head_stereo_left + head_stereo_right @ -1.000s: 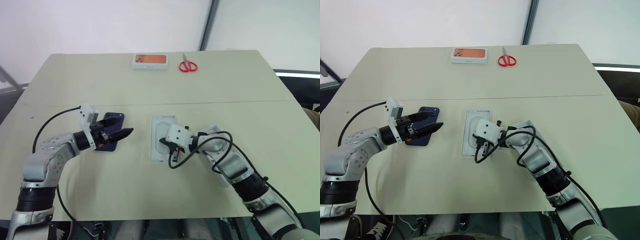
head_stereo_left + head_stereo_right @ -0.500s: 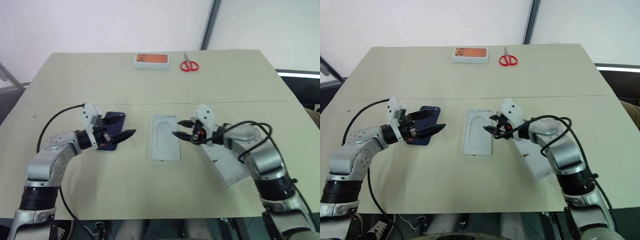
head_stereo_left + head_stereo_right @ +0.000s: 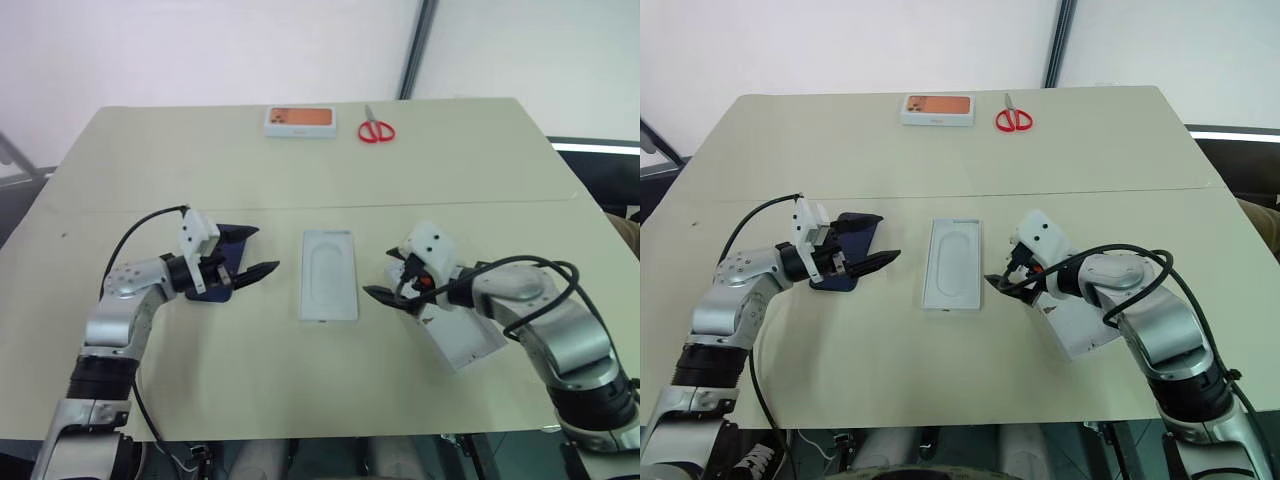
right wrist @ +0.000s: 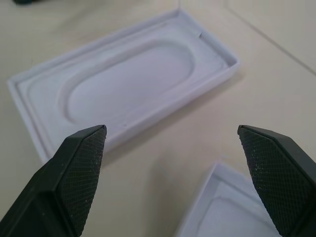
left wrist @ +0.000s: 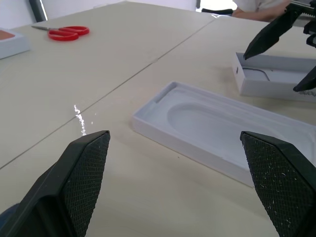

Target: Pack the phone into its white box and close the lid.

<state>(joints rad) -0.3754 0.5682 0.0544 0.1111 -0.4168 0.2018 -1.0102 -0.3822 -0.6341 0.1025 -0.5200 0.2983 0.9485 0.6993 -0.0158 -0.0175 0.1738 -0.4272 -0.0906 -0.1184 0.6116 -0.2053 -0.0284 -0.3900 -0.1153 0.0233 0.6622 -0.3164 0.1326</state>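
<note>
Lying flat at the middle of the beige table (image 3: 450,170) is a white rectangular tray (image 3: 328,274) with a raised rim and a long oval hollow pressed into its pale inner face; in the wrist views its floor is showing white rather than tan, so it is looking like an insert or box part, and which one cannot be told. The phone (image 3: 847,250), slim and dark navy blue with rounded corners, is lying on the table left of that tray, partly hidden behind the left gripper (image 3: 252,260). That gripper is hovering just above the phone's right edge, its two black fingers spread wide and holding nothing, pointing toward the tray. The right gripper (image 3: 386,282) is hanging just right of the tray, apart from it, its fingers also spread wide and empty. Under and behind the right forearm, a second white box part (image 3: 462,335) is lying at an angle on the near right of the table, its open pale inside facing up; the left wrist view is showing its low white wall (image 5: 276,84). At the far edge, a white box with an orange top (image 3: 301,121) is sitting beside red-handled scissors (image 3: 376,130), well apart from everything else.
</note>
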